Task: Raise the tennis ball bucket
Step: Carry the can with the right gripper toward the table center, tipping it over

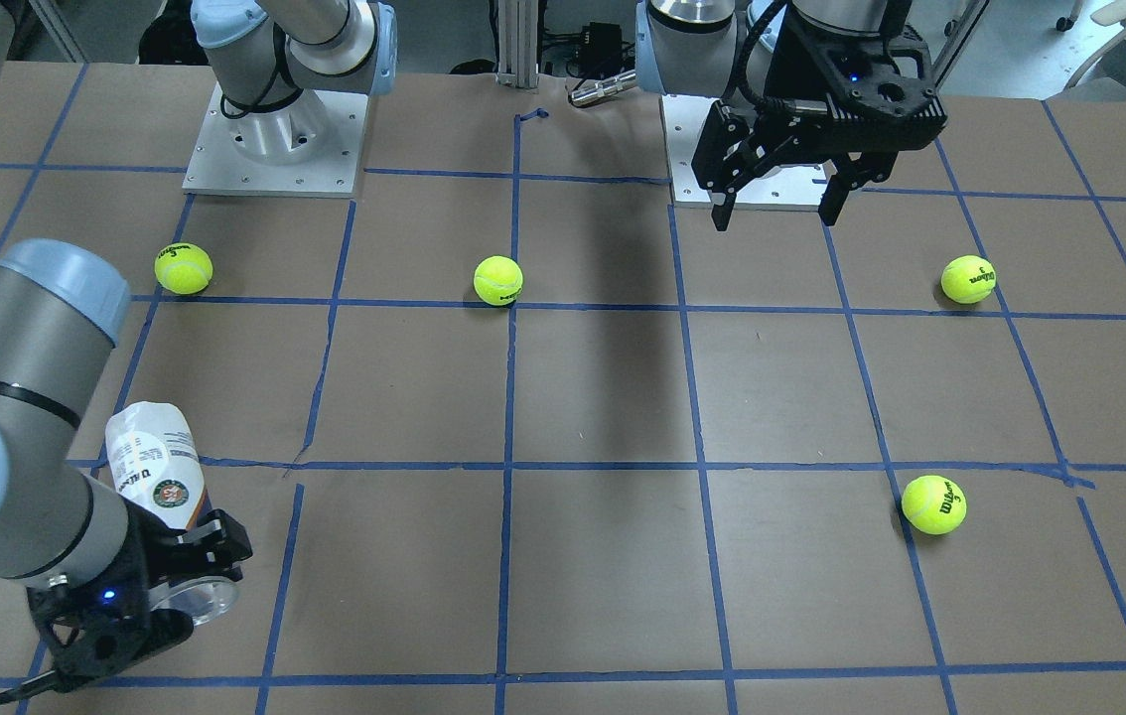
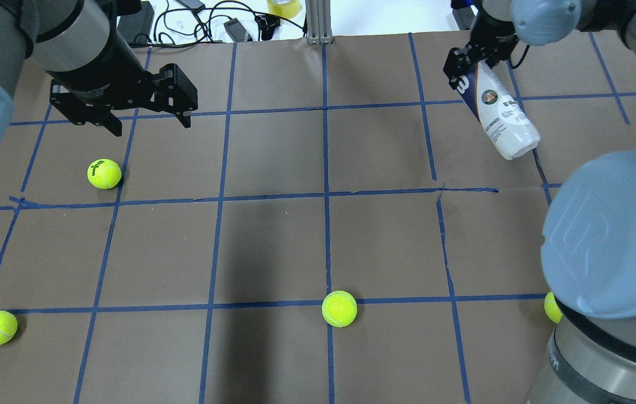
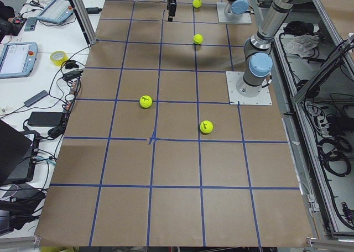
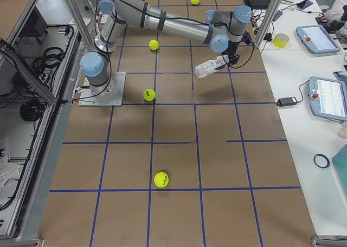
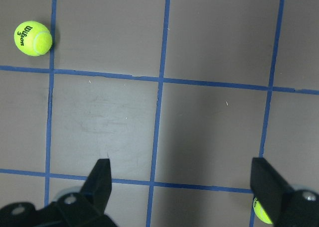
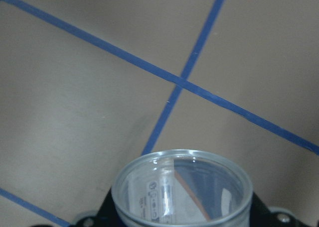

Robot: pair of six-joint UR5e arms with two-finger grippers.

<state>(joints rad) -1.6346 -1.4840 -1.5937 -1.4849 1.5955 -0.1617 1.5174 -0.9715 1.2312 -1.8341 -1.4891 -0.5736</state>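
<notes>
Over the far right of the brown-papered table (image 2: 273, 247), my right gripper (image 2: 468, 72) pinches the slim clear plastic, white-and-navy-labelled tennis ball bucket (image 2: 503, 120), tilted and apparently airborne, so I judge the lift essentially done, while my left gripper (image 2: 150, 124) hangs spread and empty.

Two UR5e arms wear the same livery. The left arm (image 2: 79, 25) and right arm (image 2: 593, 359) are brushed silver-grey tubes with rounded pale-blue joint caps (image 2: 604, 252); one cap is embossed with a faint "R" and has a small centre screw. Thin black rings (image 1: 2, 389) band the joints. Each arm ends in an angular matt-black unit, the left gripper (image 1: 776, 220) and the right gripper (image 1: 181, 581), with a small blue light (image 1: 107, 596) on its housing. A black cable (image 1: 746, 62) loops at the left wrist. The square silver base plates (image 1: 225, 164) have screws along their edges.
</notes>
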